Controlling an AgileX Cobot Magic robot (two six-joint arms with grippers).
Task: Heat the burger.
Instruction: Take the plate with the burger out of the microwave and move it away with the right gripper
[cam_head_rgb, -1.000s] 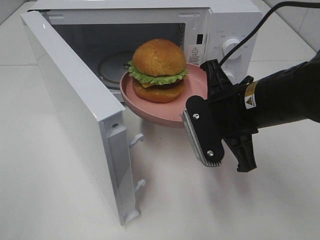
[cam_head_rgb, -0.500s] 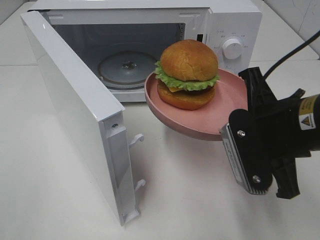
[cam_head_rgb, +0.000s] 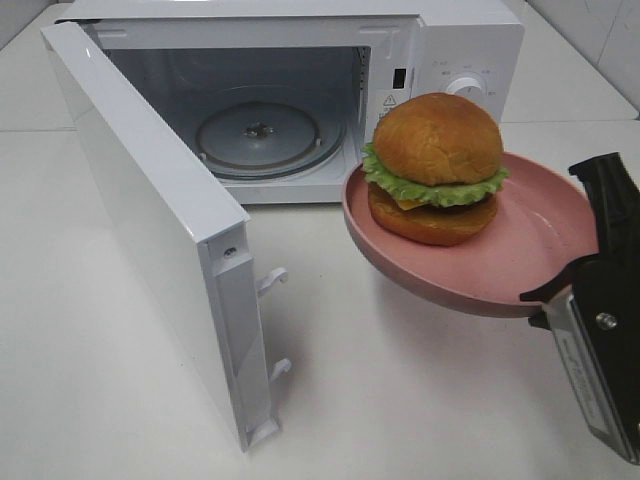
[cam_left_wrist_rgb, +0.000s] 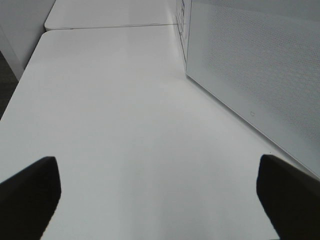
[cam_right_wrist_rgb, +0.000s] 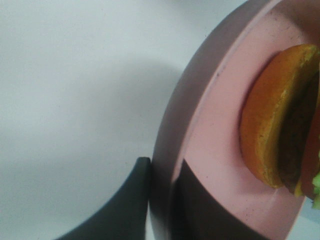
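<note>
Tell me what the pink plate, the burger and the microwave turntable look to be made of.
Pink plate: matte, faintly speckled, probably plastic or a fibre composite; no glaze shine.
Burger: likely a plastic or foam replica; the bun is evenly coloured and smooth, the lettuce stiffly frilled.
Microwave turntable: clear glass by its look, with see-through ribbed rings and soft reflections.

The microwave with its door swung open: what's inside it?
Inside the microwave only a round glass turntable shows. The burger sits outside on the pink plate. The door hides the cavity's left edge.

Burger on gripper-held plate
</note>
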